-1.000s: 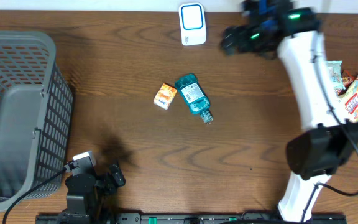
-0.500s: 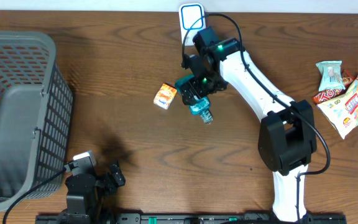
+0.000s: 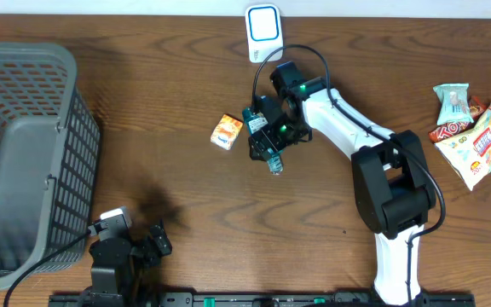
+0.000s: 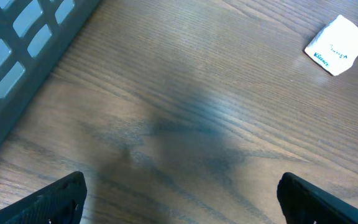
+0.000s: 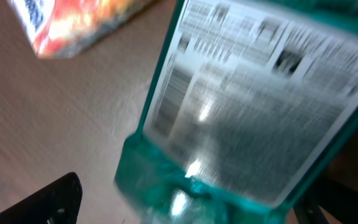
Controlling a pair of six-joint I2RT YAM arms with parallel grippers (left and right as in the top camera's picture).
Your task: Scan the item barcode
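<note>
A teal bottle [image 3: 271, 159] with a white printed label lies on the wooden table near the middle. My right gripper [image 3: 268, 136] hovers right over it and covers most of its body. In the right wrist view the bottle [image 5: 247, 106] fills the frame, blurred, and the right gripper [image 5: 188, 202] is open with one dark finger [image 5: 48, 202] on each side of the bottle's lower end. A white barcode scanner [image 3: 264, 32] stands at the table's back edge. My left gripper [image 3: 156, 240] rests at the front left, and in its own view the left gripper [image 4: 182, 199] is open over bare wood.
A small orange-and-white pack [image 3: 226, 131] lies just left of the bottle and shows in both wrist views [image 5: 73, 22] [image 4: 337, 45]. A grey mesh basket [image 3: 24, 153] takes up the left side. Several snack packets [image 3: 476, 136] lie at the right edge.
My right gripper swung from the back, just right of centre, to the middle and came down over the bottle. The bottle's cap end shifted slightly left. The left arm has not moved.
</note>
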